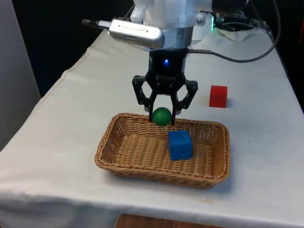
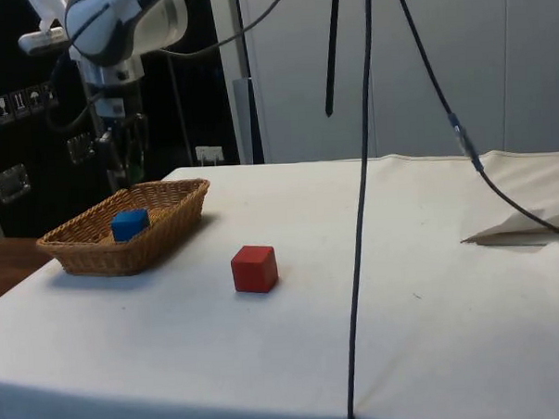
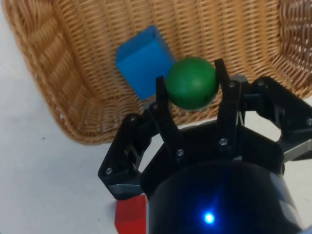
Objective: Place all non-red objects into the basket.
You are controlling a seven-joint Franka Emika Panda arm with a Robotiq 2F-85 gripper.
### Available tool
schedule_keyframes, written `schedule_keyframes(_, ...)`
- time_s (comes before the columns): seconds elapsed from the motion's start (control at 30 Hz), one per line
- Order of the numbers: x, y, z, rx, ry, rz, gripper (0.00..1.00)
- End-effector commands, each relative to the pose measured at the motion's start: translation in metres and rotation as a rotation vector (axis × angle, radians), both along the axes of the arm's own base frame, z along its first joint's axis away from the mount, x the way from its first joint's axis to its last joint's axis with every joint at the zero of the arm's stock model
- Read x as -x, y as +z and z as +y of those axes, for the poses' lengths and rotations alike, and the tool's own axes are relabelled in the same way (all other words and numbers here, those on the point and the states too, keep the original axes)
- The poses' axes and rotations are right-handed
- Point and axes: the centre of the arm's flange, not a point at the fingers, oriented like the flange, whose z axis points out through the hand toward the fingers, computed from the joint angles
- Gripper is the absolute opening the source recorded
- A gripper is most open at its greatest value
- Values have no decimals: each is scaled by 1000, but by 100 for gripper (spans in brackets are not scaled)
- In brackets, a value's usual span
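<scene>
Now the green ball (image 1: 161, 116) is gripped between the 2 fingers of the claw (image 1: 163, 119), held above the basket (image 1: 110, 142) at its far rim for release beside the blue cube (image 1: 179, 145); the red cube (image 1: 218, 96) is left on the tabletop (image 1: 61, 123)

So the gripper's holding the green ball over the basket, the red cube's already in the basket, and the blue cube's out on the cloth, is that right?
The cubes are swapped. The front view shows the blue cube in the basket and the red cube on the cloth. The gripper does hold the green ball over the basket.
</scene>
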Motion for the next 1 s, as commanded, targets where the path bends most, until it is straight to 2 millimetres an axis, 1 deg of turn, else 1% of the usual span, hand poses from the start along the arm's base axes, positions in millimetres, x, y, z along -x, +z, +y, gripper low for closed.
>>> schedule_keyframes(0.0, -2, -4, -4, 10, -4, -3, 0)
schedule_keyframes(0.03, -3, -6, -6, 15, -5, -2, 0)
schedule_keyframes(0.07, -2, -4, -3, 11, -1, 0, 0)
schedule_keyframes(0.13, -4, -13, -14, 26, -8, -7, 0)
schedule_keyframes(0.33, -3, -29, -29, 43, -18, -13, 0)
schedule_keyframes(0.37, -3, -27, -27, 46, -19, -8, 0)
schedule_keyframes(0.5, -2, -45, -40, 55, -29, -15, 0)
schedule_keyframes(0.77, 0, -63, -47, 69, -37, -16, 0)
schedule_keyframes(0.8, 0, -63, -48, 70, -39, -17, 6)
schedule_keyframes(0.87, 0, -65, -48, 71, -39, -17, 24)
schedule_keyframes(0.9, 0, -66, -48, 72, -41, -17, 48)
schedule_keyframes(0.97, 0, -66, -48, 72, -41, -17, 68)
